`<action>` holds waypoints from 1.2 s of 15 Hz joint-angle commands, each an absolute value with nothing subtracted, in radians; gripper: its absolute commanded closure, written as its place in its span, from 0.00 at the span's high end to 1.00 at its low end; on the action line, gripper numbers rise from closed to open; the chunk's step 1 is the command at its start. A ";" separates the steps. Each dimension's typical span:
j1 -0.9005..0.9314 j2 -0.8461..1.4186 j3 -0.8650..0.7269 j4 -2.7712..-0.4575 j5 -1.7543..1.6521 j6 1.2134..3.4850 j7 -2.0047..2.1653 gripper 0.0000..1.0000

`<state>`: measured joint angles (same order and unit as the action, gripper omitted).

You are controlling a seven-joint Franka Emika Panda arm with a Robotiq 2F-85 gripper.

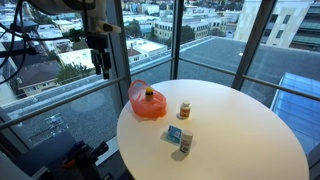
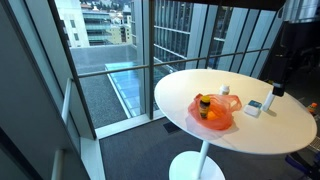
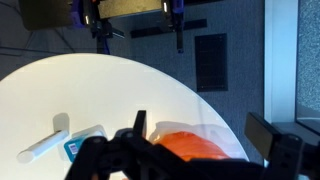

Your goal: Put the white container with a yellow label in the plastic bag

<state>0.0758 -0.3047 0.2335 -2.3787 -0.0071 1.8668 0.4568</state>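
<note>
A small white container with a yellow label (image 1: 184,109) stands upright on the round white table (image 1: 240,130), to the right of an orange plastic bag (image 1: 147,103). The bag also shows in an exterior view (image 2: 212,114) and the wrist view (image 3: 190,146). A yellow-lidded bottle (image 1: 150,95) sits in the bag. My gripper (image 1: 100,62) hangs open and empty above the table's edge, beside the bag and well apart from the container. In the wrist view its fingers (image 3: 200,135) frame the bag; the container does not show there.
A blue and white box (image 1: 175,134) and a white bottle (image 1: 186,144) lie near the table's front edge; both show in the wrist view, the box (image 3: 85,148) and the bottle (image 3: 45,148). Glass window walls (image 1: 60,110) surround the table.
</note>
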 commanded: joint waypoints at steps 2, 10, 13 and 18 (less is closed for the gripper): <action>0.029 -0.232 0.181 -2.282 -0.055 1.885 0.476 1.00; -0.022 -0.109 0.080 -2.211 -0.106 2.066 0.423 1.00; -0.029 -0.080 0.039 -2.197 -0.087 2.134 0.376 1.00; -0.026 -0.082 0.012 -2.210 -0.100 2.158 0.380 1.00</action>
